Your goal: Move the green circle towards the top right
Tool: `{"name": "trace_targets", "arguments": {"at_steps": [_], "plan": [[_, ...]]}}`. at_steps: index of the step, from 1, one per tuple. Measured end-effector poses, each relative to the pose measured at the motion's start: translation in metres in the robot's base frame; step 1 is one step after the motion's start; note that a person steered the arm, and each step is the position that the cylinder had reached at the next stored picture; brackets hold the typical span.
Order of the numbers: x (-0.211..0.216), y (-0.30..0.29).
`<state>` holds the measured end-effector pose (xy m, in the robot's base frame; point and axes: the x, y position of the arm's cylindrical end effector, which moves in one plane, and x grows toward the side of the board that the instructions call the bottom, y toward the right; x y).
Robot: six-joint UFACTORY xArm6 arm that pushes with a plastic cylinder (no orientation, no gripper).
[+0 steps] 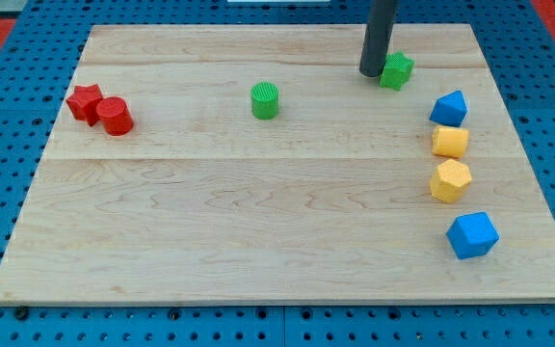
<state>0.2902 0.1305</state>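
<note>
1. A dark rod descends from the view's top onto a pale wooden board [258, 260]; my tip [371, 73] rests on the surface near the top edge, right of centre. The rod ends bare: it has no jaws to open or close and holds nothing.

2. My tip stands just beside the left face of a green star-like block [397, 70], touching it or nearly so. That block is not the one the task names.

3. The green circle [266, 100], an upright cylinder, stands alone in the upper middle of the board, well apart from my tip, to its left and slightly lower.

4. Done well, the step calls for bringing my tip round to the cylinder's lower-left side, then pushing along a line towards the top right corner. A centred contact should keep the round block from rolling off sideways.

5. The approach should swing wide, below the cylinder, so it is not knocked leftward on the way.

6. The green star-like block sits close to the likely push path; a line passing just above it looks safest.

7. Away from the action: a red star-like block [84, 99] and a red cylinder [116, 116], touching, at the view's left; at the right, a column of blue block [449, 107], yellow block [450, 142], yellow hexagon [450, 180] and a lower blue block [472, 235].
</note>
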Motion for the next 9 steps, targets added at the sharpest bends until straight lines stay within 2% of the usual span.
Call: {"name": "trace_targets", "arguments": {"at_steps": [1, 2, 3, 4, 5, 6, 7, 8, 9], "plan": [[0.007, 0.043], [0.007, 0.063], [-0.003, 0.055], [-0.035, -0.015], [-0.038, -0.108], [-0.013, -0.2], [0.051, -0.234], [0.093, -0.233], [0.075, -0.163]]}}
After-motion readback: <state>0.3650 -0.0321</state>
